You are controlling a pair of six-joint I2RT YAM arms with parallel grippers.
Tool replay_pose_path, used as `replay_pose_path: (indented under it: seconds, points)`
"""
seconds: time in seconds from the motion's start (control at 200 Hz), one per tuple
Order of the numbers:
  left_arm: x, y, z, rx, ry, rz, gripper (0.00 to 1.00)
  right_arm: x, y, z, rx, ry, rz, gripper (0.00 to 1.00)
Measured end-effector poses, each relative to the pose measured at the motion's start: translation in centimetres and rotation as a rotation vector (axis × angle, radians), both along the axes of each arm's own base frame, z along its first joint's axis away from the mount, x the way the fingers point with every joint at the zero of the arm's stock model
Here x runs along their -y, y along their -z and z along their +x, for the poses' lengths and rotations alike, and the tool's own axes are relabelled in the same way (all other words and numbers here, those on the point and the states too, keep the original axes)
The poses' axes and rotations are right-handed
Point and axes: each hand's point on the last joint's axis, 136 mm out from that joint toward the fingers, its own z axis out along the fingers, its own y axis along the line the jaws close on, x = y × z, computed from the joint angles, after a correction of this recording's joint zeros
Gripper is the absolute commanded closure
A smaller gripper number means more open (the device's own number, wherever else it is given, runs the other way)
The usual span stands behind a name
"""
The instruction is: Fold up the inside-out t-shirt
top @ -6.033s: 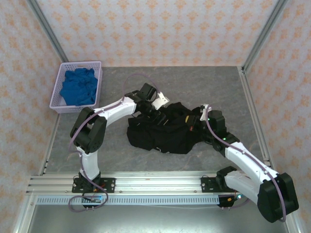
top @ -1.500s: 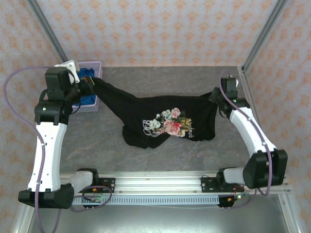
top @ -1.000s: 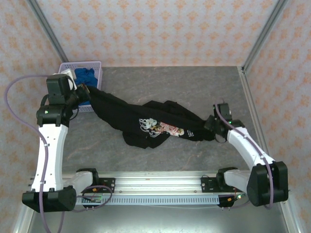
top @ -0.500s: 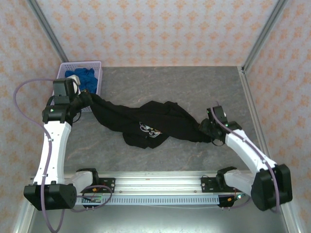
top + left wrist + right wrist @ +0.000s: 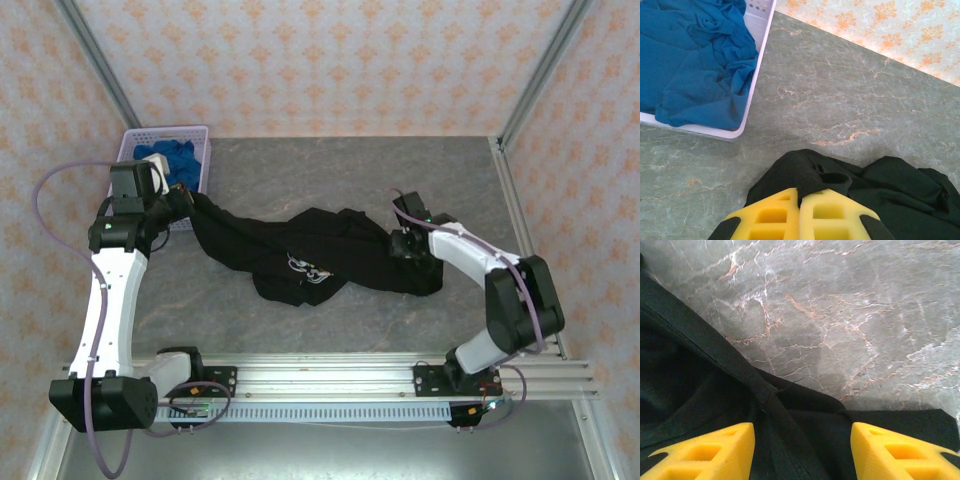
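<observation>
Right of the basket (image 5: 165,131), the inside-out t-shirt (image 5: 330,258) lies bunched on the desk (image 5: 330,170), nothing folded yet by my reckoning: my left claw (image 5: 799,197) is clamped on its basket-side corner, while my right claw (image 5: 801,434) gapes empty over its far edge.

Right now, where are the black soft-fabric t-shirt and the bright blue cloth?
black soft-fabric t-shirt (image 5: 360,255), top external view, bunched middle of the body
bright blue cloth (image 5: 690,65), left wrist view, crumpled centre
</observation>
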Motion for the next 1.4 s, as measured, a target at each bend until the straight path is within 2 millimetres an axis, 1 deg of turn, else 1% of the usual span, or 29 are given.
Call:
replay_pose_path:
  seconds: [0.055, 0.12, 0.18, 0.26, 0.33, 0.41, 0.48, 0.545, 0.59, 0.625, 0.681, 0.816, 0.886, 0.961, 1.021, 1.061, 1.136, 1.176, 1.221, 1.326, 1.401]
  points:
    - [0.1, 0.0, 0.0, 0.001, 0.002, -0.002, 1.00, -0.2, 0.6, 0.2, -0.017, -0.013, -0.015, 0.55]
    - [0.1, 0.0, 0.0, 0.002, 0.003, -0.002, 1.00, -0.4, 1.2, 0.7, -0.032, -0.025, -0.027, 0.69]
    - [0.1, 0.0, 0.0, 0.003, 0.004, -0.003, 1.00, -0.5, 1.5, 1.4, -0.037, -0.032, -0.030, 0.80]
    - [0.0, 0.0, 0.0, 0.002, 0.002, -0.001, 1.00, -0.6, 1.3, 2.6, -0.031, -0.030, -0.018, 0.89]
    - [-0.1, 0.0, 0.0, 0.002, -0.003, 0.003, 1.00, 0.1, 0.9, 3.5, -0.019, 0.001, 0.013, 0.92]
    - [-0.4, 0.0, 0.0, 0.000, -0.017, 0.013, 1.00, 1.3, 0.4, 4.1, -0.004, 0.063, 0.093, 0.93]
    - [-1.1, 0.0, -0.1, -0.003, -0.041, 0.023, 1.00, 2.3, -0.2, 4.1, 0.010, 0.128, 0.193, 0.94]
    - [-2.0, -0.1, -0.3, -0.005, -0.076, 0.035, 1.00, 3.0, -1.0, 3.7, 0.032, 0.183, 0.297, 0.95]
    - [-2.7, -0.2, -0.5, -0.005, -0.101, 0.042, 1.00, 3.0, -1.6, 3.1, 0.044, 0.200, 0.360, 0.95]
    - [-3.2, -0.4, -0.7, -0.003, -0.119, 0.049, 1.00, 2.5, -2.2, 2.7, 0.055, 0.203, 0.413, 0.96]
    - [-3.7, -1.1, -1.0, 0.010, -0.141, 0.058, 1.00, 1.1, -3.3, 2.0, 0.072, 0.190, 0.517, 0.97]
    - [-4.1, -3.3, -1.1, 0.058, -0.160, 0.073, 1.00, -2.3, -6.1, 0.8, 0.117, 0.138, 0.762, 0.97]
    - [-4.1, -3.7, -1.0, 0.068, -0.162, 0.075, 1.00, -3.8, -7.0, 0.1, 0.118, 0.114, 0.869, 0.97]
    - [-4.2, -3.7, -1.0, 0.068, -0.164, 0.077, 1.00, -5.2, -6.8, -0.7, 0.086, 0.094, 0.940, 0.95]
    - [-4.2, -3.7, -1.0, 0.066, -0.168, 0.080, 1.00, -6.2, -5.7, -1.8, 0.026, 0.088, 0.968, 0.93]
    - [-4.3, -3.7, -1.0, 0.066, -0.171, 0.082, 1.00, -6.3, -4.8, -2.3, -0.014, 0.099, 0.963, 0.91]
    - [-4.4, -3.8, -1.0, 0.067, -0.176, 0.087, 1.00, -5.3, -2.8, -2.6, -0.069, 0.152, 0.886, 0.87]
    - [-4.5, -3.8, -1.0, 0.066, -0.179, 0.088, 1.00, -4.2, -1.6, -2.6, -0.088, 0.190, 0.808, 0.84]
    - [-4.5, -3.8, -1.0, 0.067, -0.179, 0.088, 1.00, -2.9, -0.7, -2.3, -0.086, 0.220, 0.714, 0.81]
    - [-4.4, -3.8, -1.0, 0.067, -0.174, 0.085, 1.00, -0.3, -0.1, -1.6, -0.051, 0.244, 0.519, 0.71]
    - [-4.2, -3.7, -0.9, 0.067, -0.163, 0.077, 1.00, 0.3, -0.3, -1.2, -0.021, 0.223, 0.416, 0.65]
